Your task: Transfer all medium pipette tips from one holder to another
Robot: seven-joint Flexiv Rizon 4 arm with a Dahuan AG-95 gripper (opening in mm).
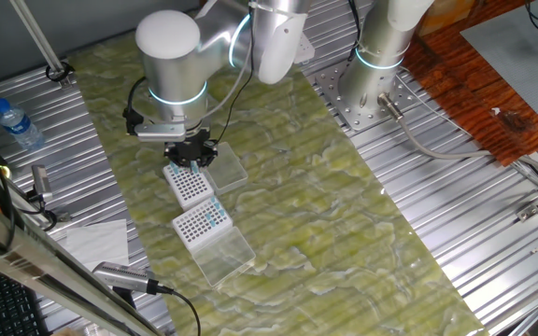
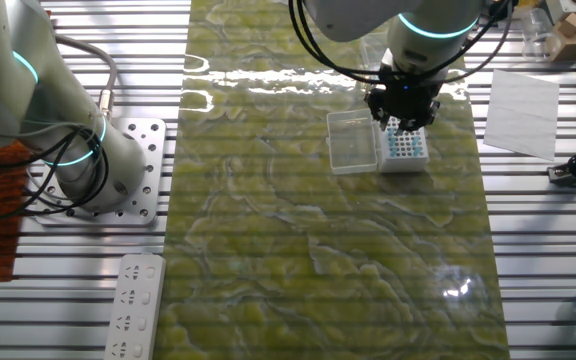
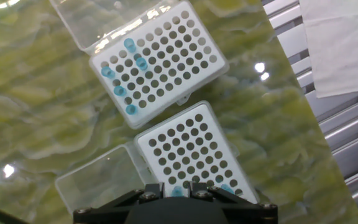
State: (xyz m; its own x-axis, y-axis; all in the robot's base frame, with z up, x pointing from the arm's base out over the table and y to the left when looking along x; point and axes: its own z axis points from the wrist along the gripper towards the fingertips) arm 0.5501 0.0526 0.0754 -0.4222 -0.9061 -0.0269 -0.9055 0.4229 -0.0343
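While my gripper (image 3: 180, 190) hangs low over the nearer holder (image 3: 194, 155), its fingertips sit narrowly apart around one blue tip (image 3: 178, 191); whether they actually pinch it, I cannot tell. Beyond stands the second holder (image 3: 157, 59), carrying some of the remaining medium pipette tips (image 3: 129, 68), both near the green mat (image 1: 344, 215)'s long edge.

End effector (image 3: 180, 191) fingertips in view; its body hides the near holder (image 3: 194, 155) edge.

The gripper (image 1: 191, 152) hangs over one holder (image 1: 188, 186), with the other holder (image 1: 200, 224) just beside.
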